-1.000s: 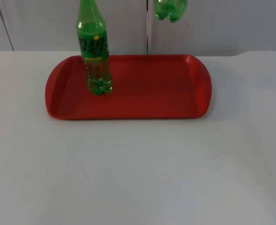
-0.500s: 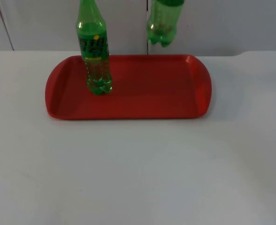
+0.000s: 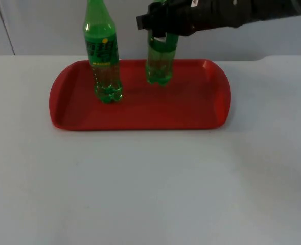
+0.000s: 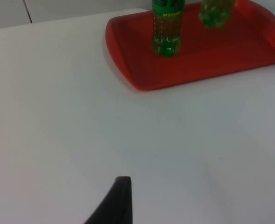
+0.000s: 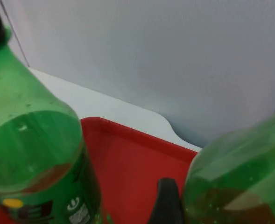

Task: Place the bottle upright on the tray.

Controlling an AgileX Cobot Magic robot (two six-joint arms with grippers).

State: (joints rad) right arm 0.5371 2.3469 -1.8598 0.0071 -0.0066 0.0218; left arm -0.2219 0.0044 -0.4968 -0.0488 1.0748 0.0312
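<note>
Setting: white bench (image 3: 140,194) ending at a grey partition wall (image 3: 48,25). Landmark for all places below: the red tray (image 3: 68,109), lying near the wall end of the bench.

Item 1, standing bottle (image 3: 103,56): green, labelled, upright on the tray floor toward the tray's left end.

Item 2, carried bottle (image 3: 160,64): green, upright, over the tray's back middle part. Its base hangs just above the tray floor or barely on it; I cannot tell which. In my right wrist view its shoulder (image 5: 240,172) sits hard against my fingertip, with the standing bottle (image 5: 34,154) close alongside.

Item 3, my right claw (image 3: 163,23): clamped around the carried bottle's upper part, reaching in over the tray's back rim.

Item 4, my left claw (image 4: 116,200): waiting over bare bench, well apart from the tray's front left corner; whether it is wide or narrow I cannot tell.

Hazards, as I judge them:
- Letting go before the base is flat on the tray floor: the tall, narrow bottle would rock and topple.
- Drifting toward the tray's left end: the two bottles stand near each other, and a knock would fell the standing one.
- Setting down on the slope of the back rim: the base would sit tilted.
- Withdrawing before the fingers clear the neck: the bottle would be dragged over.
</note>
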